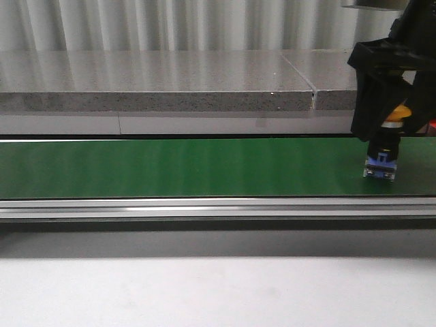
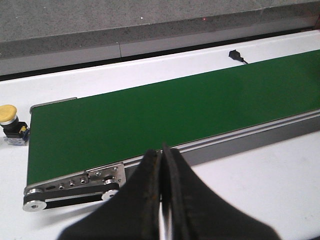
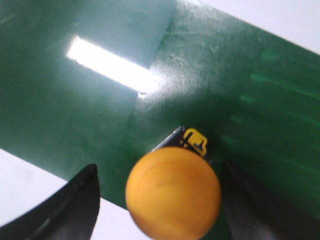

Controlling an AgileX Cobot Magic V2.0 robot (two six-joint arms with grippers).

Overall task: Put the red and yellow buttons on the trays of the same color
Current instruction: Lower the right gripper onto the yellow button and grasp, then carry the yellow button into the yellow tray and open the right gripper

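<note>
A yellow button (image 1: 381, 153) with a black body and blue base stands upright on the green conveyor belt (image 1: 191, 167) near its right end. My right gripper (image 1: 392, 117) hangs over its cap. In the right wrist view the yellow cap (image 3: 172, 192) sits between the two fingers (image 3: 80, 200), with a gap on each side, so the right gripper (image 3: 159, 167) is open. My left gripper (image 2: 161, 159) is shut and empty, above the belt's near rail. A second yellow button (image 2: 10, 120) stands on the white table past the belt's end. Part of a red object, likely a red tray, is in view at the right edge, behind the belt.
A grey stone ledge (image 1: 170, 82) runs behind the belt. The belt's metal rail (image 1: 204, 208) and roller end (image 2: 75, 187) border the white table (image 1: 204, 293). A black plug (image 2: 237, 56) lies on the table beyond the belt.
</note>
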